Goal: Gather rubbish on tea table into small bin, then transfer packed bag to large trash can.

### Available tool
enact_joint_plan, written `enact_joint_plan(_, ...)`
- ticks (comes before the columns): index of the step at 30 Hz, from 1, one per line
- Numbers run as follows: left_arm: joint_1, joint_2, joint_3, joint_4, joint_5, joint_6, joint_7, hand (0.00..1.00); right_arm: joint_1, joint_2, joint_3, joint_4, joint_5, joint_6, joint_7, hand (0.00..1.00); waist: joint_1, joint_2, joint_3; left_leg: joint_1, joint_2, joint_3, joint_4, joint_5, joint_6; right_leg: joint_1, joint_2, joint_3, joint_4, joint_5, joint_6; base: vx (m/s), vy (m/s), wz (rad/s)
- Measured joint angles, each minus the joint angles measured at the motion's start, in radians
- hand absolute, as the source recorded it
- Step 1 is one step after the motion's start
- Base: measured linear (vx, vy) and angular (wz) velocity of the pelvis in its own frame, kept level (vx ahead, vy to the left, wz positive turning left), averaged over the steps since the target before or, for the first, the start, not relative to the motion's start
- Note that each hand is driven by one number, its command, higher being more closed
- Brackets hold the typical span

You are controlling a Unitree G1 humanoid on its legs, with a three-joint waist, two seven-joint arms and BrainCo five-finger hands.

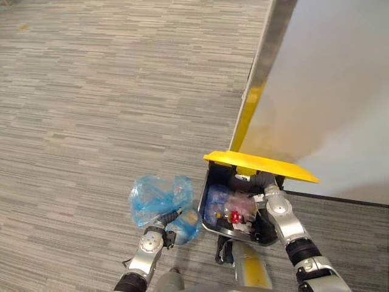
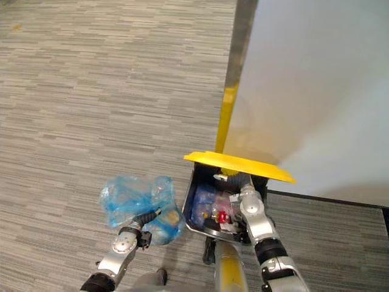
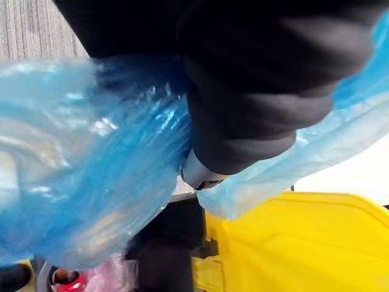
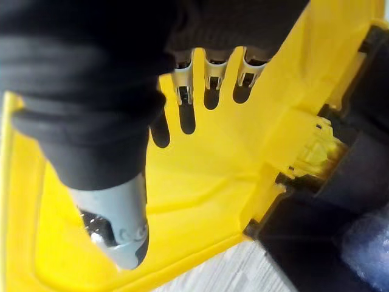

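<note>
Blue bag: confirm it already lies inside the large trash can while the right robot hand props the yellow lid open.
Not inside. The left eye view shows the blue bag outside the large trash can, beside it, held by the left robot hand. The right robot hand does prop the yellow lid open.

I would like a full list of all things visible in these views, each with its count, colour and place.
blue bag: one, translucent blue, stuffed, beside the trash can on the robot's left
trash can: one, dark, at the foot of the wall, open
lid: one, yellow, raised over the can
rubbish: several pieces, blue, pink and red, inside the can
corner strip: one, grey with a yellow part, on the wall's edge
wall: one, pale grey
floor: grey striped carpet
left hand: dark cover, against the blue bag
right hand: open, under the lid
</note>
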Motion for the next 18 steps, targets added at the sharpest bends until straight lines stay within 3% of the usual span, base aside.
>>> enact_joint_plan(2,-0.001,0.013,-0.002,-0.025,-0.015,-0.004,0.000,1.00,-0.051,-0.048,-0.003,0.010,-0.006,0.009,-0.012,0.00,-0.004,0.000,0.013,-0.013,0.014,-0.029,-0.022,0.011,-0.015,0.000,0.042,0.021,-0.046,0.005,0.002,-0.09,-0.150,0.29)
enact_joint_plan(5,0.005,0.025,-0.024,-0.047,-0.038,-0.013,-0.002,1.00,-0.120,-0.115,-0.003,0.016,-0.006,0.025,-0.018,0.00,-0.004,-0.010,0.026,-0.041,-0.020,-0.022,0.070,-0.008,-0.013,0.001,0.050,0.013,-0.075,0.042,-0.035,-0.08,-0.100,0.08)
enact_joint_plan(11,0.035,0.042,-0.043,-0.098,-0.058,-0.022,-0.006,1.00,-0.157,-0.137,-0.003,0.057,-0.006,0.032,-0.017,0.00,-0.028,-0.014,0.043,-0.051,-0.047,-0.019,0.095,-0.018,0.005,0.016,0.068,0.016,-0.143,0.099,-0.056,-0.07,-0.008,-0.09)
enact_joint_plan(18,0.027,0.062,-0.105,-0.183,-0.080,-0.022,-0.024,1.00,-0.187,-0.173,-0.003,0.058,-0.006,0.034,-0.015,0.00,-0.056,-0.018,0.083,-0.059,-0.039,-0.027,0.083,-0.030,0.014,0.048,0.099,0.040,-0.236,0.138,-0.017,-0.10,0.009,-0.12)
